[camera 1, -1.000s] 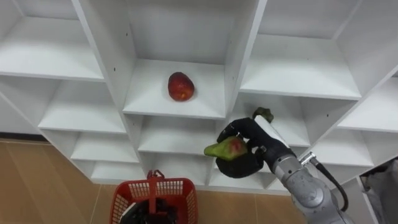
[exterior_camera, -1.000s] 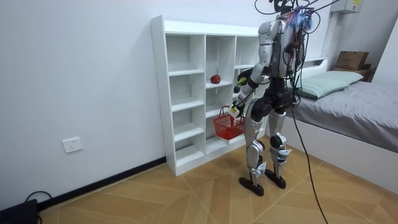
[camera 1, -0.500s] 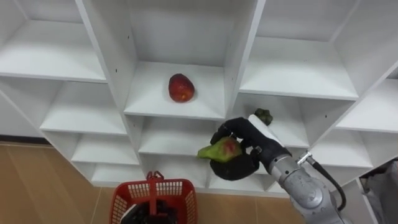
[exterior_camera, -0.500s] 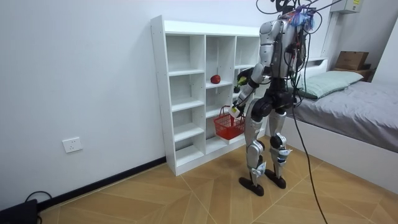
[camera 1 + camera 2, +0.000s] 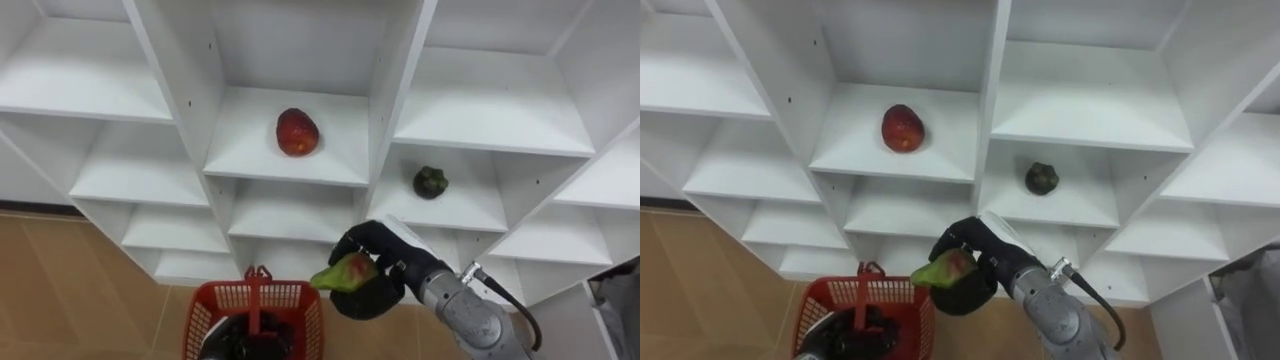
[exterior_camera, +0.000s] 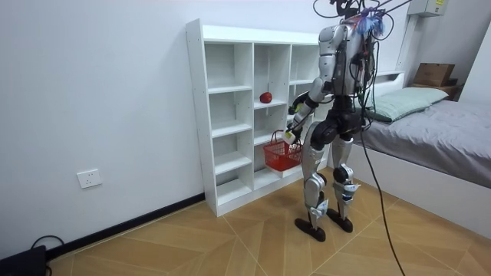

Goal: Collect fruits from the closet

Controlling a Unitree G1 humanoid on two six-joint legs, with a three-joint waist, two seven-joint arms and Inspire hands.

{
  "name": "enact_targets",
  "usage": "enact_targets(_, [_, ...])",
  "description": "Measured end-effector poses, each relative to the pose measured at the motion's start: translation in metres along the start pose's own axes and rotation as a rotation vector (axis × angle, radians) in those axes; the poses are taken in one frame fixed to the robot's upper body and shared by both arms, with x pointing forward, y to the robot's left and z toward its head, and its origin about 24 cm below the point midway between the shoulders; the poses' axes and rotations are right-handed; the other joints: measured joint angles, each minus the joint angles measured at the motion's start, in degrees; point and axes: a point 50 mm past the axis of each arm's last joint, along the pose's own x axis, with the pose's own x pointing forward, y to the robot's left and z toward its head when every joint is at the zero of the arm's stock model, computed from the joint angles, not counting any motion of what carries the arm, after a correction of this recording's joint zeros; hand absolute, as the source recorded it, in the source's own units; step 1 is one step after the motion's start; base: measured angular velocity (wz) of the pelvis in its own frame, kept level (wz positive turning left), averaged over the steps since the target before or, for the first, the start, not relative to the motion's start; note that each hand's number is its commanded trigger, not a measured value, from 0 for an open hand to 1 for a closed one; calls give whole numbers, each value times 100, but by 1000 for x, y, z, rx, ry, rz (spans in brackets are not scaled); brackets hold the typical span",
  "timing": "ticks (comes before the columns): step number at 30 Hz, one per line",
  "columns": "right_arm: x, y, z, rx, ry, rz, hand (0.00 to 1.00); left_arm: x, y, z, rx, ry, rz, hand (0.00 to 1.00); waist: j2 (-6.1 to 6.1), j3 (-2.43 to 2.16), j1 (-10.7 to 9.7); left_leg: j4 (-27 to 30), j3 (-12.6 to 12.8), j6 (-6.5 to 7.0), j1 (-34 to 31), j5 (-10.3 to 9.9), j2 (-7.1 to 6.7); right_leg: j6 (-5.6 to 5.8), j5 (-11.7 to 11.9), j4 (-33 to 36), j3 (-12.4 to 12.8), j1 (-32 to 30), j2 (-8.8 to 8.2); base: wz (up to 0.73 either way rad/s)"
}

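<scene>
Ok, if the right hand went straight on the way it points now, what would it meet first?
Probably the rim of the red basket: the right hand, curled round the green-red fruit, points down to the view's left, toward it. Depth is unclear, so it may pass just above.

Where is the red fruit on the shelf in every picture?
Left eye view: red fruit, upper centre, in the closet's middle column.
Right eye view: same column, left of centre.
Room view: tiny, same column, upper half.
Shared landmark: red basket, lower down in each.
</scene>
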Motion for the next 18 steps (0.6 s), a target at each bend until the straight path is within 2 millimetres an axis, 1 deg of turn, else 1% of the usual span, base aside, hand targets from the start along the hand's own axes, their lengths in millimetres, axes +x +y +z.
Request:
enact_targets(3, [2,-1,2,-2,-7,-4,100,3,-3,7,18,-15,-8,100,-5,2,26,30,-3,-1,-89,1,0,-3,2,6,1,-80,6,0])
enact_targets(7, [9,2,-4,12,27,9,100,6,-6,18,40,-41,-20,100,-11,6,73,70,-8,-1,-177,1,5,-8,5,5,-50,-129,8,6])
enact_targets(11, [15,3,-1,18,26,13,100,9,-8,28,49,-64,-27,100,-18,8,86,95,-22,-2,-299,2,5,-17,13,7,-57,-233,10,1])
enact_targets(15, [18,3,1,8,23,6,100,10,-8,30,53,-71,-28,100,-36,13,93,100,-20,-1,-381,2,6,-20,17,6,-62,-315,12,0])
enact_targets(18, [20,5,-3,8,40,12,100,10,-8,30,53,-67,-28,100,-44,17,99,111,-18,-1,-484,3,7,-21,21,7,-63,-412,12,0])
